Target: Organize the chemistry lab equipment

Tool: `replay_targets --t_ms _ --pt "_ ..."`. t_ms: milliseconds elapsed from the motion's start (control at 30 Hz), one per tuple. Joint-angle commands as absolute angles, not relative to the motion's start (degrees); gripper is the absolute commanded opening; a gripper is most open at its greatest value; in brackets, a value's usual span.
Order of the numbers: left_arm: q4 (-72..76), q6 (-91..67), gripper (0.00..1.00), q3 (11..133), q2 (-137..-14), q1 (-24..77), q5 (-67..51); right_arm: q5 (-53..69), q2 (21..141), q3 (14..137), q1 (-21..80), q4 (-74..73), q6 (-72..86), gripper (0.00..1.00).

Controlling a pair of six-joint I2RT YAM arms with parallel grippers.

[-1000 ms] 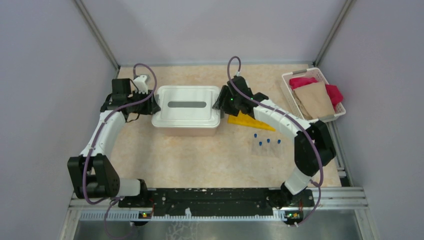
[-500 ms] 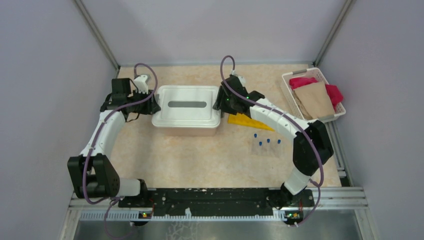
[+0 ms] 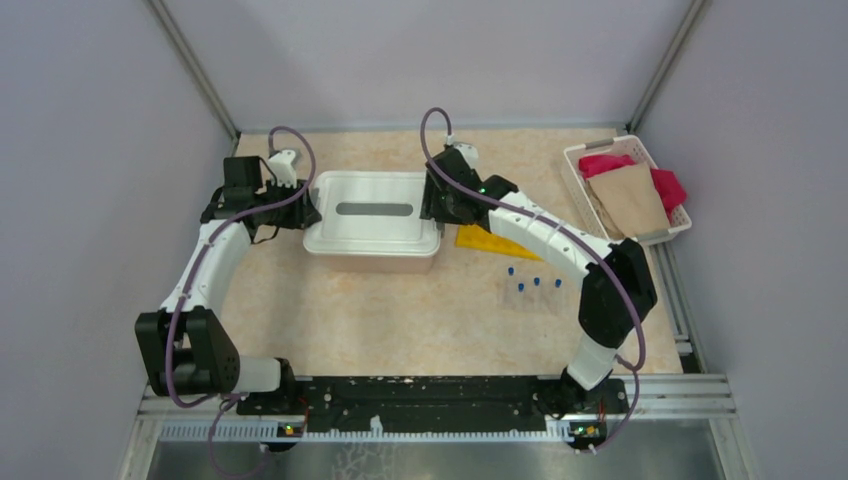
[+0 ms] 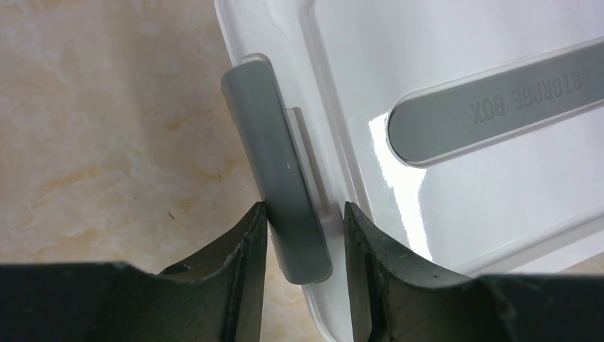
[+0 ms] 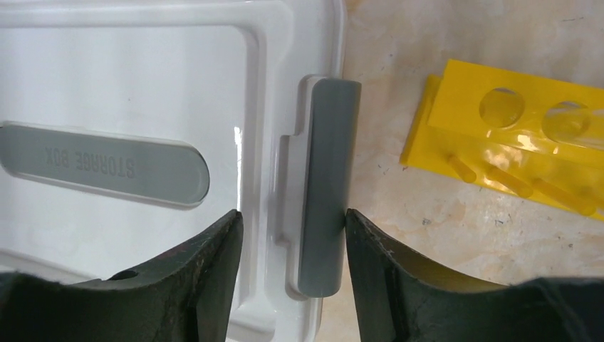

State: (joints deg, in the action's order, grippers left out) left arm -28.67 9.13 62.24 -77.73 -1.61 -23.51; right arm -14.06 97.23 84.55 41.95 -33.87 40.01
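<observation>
A white lidded storage box [image 3: 375, 230] stands mid-table, with a grey latch at each end. My left gripper [image 3: 306, 212] grips the left latch [image 4: 274, 164], one finger on the latch and the other on the lid rim. My right gripper [image 3: 437, 212] straddles the right latch [image 5: 327, 164], open, with only its outer finger [image 5: 370, 271] touching the latch. The yellow holed rack [image 3: 490, 242] lies flat just right of the box and also shows in the right wrist view [image 5: 513, 135]. Several blue-capped tubes [image 3: 535, 283] lie loose on the table in front of the rack. The flask and the squeeze bottle are out of view.
A white basket [image 3: 572, 185] of pink and tan cloths stands at the back right corner. The enclosure walls close in the left, back and right sides. The arm bases sit on the rail at the near edge.
My right gripper has turned and risen slightly at the box's right latch. The left arm and the box have not moved.
</observation>
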Motion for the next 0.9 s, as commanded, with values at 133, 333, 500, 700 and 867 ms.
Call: replay_targets --t_ms 133,333,500,700,867 --pt "-27.42 11.07 0.36 64.33 -76.84 -1.36 -25.84 -6.52 93.24 80.57 38.49 -25.94 43.13 0.56" --pt "-27.32 10.99 0.35 64.49 -76.86 -1.49 -26.40 -2.74 92.45 76.69 38.17 -21.21 44.72 0.54" --pt "-27.47 11.17 0.35 64.64 -76.93 -1.58 -26.50 -2.36 92.59 75.70 38.12 -20.20 45.02 0.47" --pt "-27.44 11.40 0.34 64.82 -76.99 -1.71 -26.33 -3.14 91.01 74.59 35.95 -22.30 45.63 0.69" --pt "-27.57 11.62 0.34 64.86 -77.19 -2.14 -26.28 2.44 86.19 66.82 33.01 -14.68 49.41 0.82"
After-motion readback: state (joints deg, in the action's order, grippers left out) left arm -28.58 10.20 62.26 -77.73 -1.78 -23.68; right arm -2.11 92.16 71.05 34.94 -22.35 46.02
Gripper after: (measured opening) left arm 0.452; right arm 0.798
